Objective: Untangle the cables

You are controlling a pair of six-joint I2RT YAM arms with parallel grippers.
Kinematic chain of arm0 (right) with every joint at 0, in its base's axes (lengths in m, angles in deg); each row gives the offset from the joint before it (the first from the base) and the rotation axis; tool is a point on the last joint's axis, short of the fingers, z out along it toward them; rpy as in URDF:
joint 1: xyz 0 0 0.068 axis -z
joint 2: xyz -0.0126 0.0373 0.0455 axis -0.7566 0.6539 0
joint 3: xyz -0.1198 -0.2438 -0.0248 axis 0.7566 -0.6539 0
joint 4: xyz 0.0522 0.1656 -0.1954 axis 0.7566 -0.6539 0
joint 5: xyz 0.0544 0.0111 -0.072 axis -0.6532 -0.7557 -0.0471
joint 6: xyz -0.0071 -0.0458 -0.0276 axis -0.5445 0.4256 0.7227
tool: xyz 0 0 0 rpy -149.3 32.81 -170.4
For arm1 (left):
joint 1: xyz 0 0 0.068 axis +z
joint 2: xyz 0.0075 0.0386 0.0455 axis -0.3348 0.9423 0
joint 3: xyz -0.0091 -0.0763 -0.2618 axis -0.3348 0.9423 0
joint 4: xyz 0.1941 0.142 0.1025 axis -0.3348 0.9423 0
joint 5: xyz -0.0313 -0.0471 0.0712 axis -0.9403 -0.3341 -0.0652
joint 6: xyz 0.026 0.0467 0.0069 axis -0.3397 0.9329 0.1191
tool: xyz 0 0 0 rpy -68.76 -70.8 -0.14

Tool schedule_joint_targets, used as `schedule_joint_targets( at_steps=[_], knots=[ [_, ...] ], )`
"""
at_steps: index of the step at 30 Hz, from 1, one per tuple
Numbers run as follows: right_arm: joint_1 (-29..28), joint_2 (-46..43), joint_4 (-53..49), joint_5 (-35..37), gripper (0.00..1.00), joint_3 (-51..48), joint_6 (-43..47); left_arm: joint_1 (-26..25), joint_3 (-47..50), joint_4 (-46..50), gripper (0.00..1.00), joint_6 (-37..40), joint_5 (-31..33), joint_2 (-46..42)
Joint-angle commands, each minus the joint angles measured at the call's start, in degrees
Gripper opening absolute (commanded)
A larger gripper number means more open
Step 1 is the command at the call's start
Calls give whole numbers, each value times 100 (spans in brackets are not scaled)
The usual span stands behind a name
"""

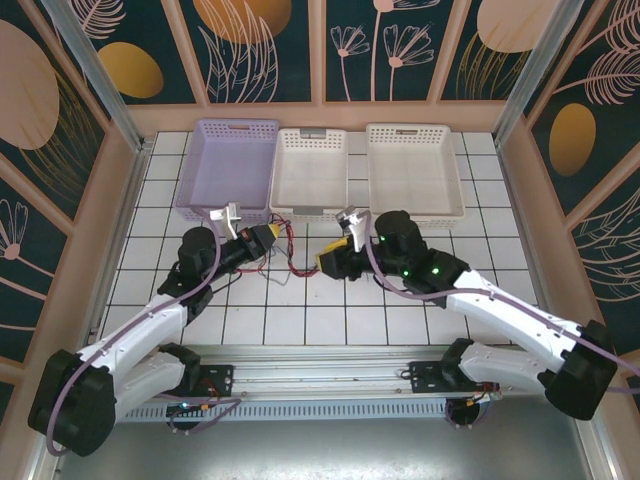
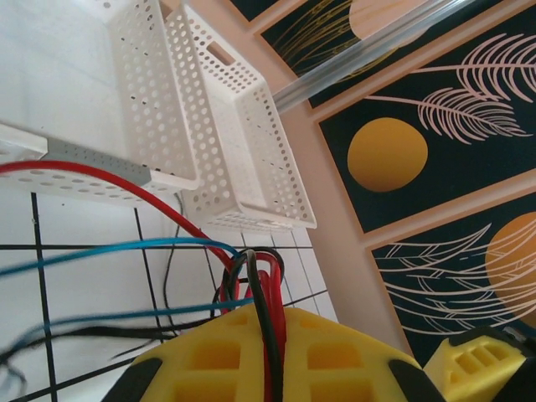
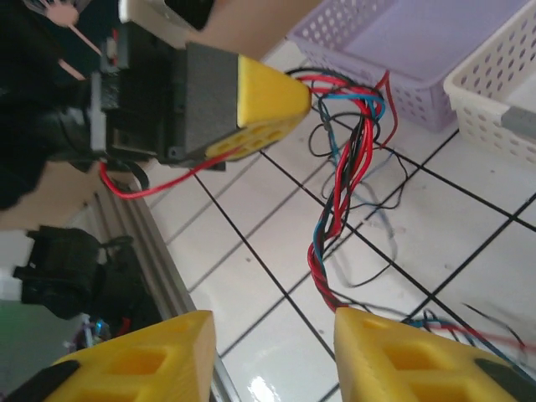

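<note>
Left end effector (image 2: 272, 339) clamps cables (image 2: 266, 289), ends unseen.

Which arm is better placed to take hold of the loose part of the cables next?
Right, probably: the right gripper stands open beside the cables, while the left gripper is shut on them.

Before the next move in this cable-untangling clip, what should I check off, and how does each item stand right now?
1. Left hand shut on the cables: ok.
2. Right hand open, holding nothing: ok.
3. Cables centred between the Right hand's fingers: not ok; they run off toward one finger.
4. Red, black and blue cables separated: not ok; they hang bunched together from the Left hand.
5. Where the knot sits: cannot tell.
</note>
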Motion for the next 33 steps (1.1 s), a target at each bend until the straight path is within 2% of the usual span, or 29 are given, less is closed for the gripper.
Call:
schedule_joint_targets(
  at_steps=[1,9,14,19,27,30,33],
  knots=[
    [108,-241,263,-305,49,-165,-100,-1,-358,28,0,-120,7,-147],
    [145,-364,354,-99,51,-427,-401,-6,-977,335,0,212,-617,-126],
    [447,-547,471,-156,50,-530,-801,-7,-1439,995,0,918,-1400,-178],
    [931,-647,662,-669,49,-571,-1288,0,-1830,1863,0,1731,-1771,-294],
    [1506,-500,974,-1322,54,-232,-2363,-3,-2262,2705,0,2756,-2064,-156],
    [1663,-236,1013,-1637,60,4,-2770,-5,-2357,2932,0,3082,-1808,-139],
    [1664,58,1217,-2005,68,153,-3127,-4,-2227,2728,0,3244,-1633,-329]
  ],
)
